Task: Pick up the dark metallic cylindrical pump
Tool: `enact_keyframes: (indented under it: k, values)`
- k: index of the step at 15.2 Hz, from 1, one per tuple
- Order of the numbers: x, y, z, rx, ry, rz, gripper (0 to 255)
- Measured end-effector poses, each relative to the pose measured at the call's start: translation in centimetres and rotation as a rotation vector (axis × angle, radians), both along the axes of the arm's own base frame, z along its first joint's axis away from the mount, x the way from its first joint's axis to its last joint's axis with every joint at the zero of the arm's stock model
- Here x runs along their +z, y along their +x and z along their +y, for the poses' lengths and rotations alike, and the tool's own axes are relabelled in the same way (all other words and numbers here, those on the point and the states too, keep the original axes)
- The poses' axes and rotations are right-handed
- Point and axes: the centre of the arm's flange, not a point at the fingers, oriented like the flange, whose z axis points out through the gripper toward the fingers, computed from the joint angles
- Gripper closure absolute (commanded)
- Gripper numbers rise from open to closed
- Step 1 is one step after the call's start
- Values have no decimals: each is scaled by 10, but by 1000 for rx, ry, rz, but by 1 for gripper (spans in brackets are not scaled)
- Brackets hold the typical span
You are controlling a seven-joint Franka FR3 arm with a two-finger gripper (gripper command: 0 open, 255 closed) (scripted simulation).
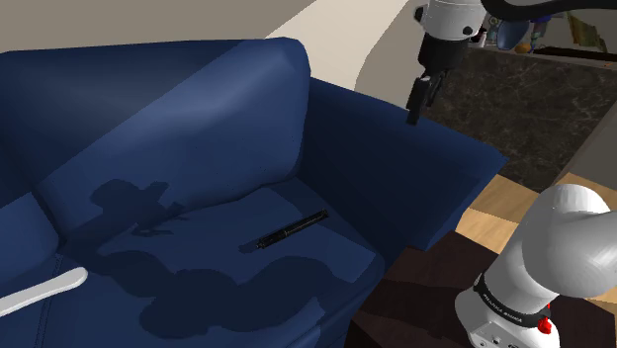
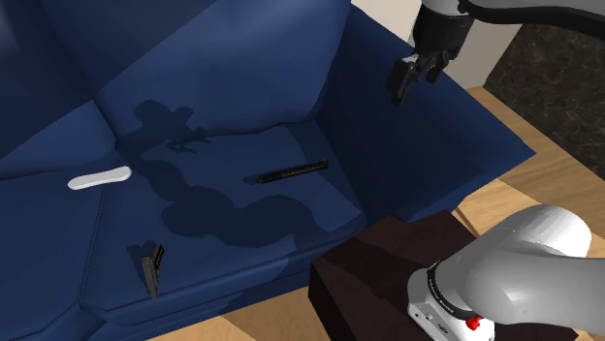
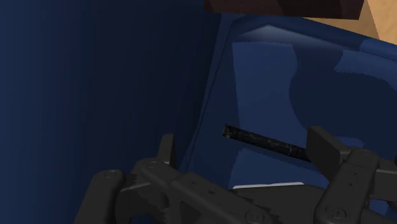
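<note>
A thin, dark cylindrical pump (image 1: 292, 229) (image 2: 287, 172) lies flat on the blue sofa's seat cushion (image 1: 218, 247), close to the armrest. My black gripper (image 1: 419, 99) (image 2: 404, 82) hangs high above the sofa's armrest (image 1: 435, 178), well clear of the pump. In the wrist view the pump (image 3: 267, 143) lies far beyond the gripper (image 3: 245, 153), roughly between the fingers. The two fingers stand apart with nothing touching them, so the gripper is open.
A white elongated object (image 1: 44, 290) (image 2: 99, 178) rests on the neighbouring cushion. A small dark object (image 2: 150, 271) lies near the seat's front edge. A dark brown low table (image 2: 388, 262) stands beside the sofa by the arm's base. A dark stone counter (image 1: 514, 99) rises behind the armrest.
</note>
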Motion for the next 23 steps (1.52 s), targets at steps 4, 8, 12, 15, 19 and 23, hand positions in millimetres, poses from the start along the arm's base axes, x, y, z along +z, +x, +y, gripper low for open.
enact_keyframes:
  k: [4, 8, 12, 15, 19, 23]
  values:
    - [-22, 18, -6, 60, 7, 11, 0]
    - [-59, 52, -13, 174, 19, 29, 0]
    - [-99, 85, -14, 292, 32, 47, 0]
    - [-129, 111, -14, 380, 42, 60, 0]
    - [-171, 141, -10, 497, 55, 78, 0]
    - [-213, 170, 0, 616, 67, 97, 0]
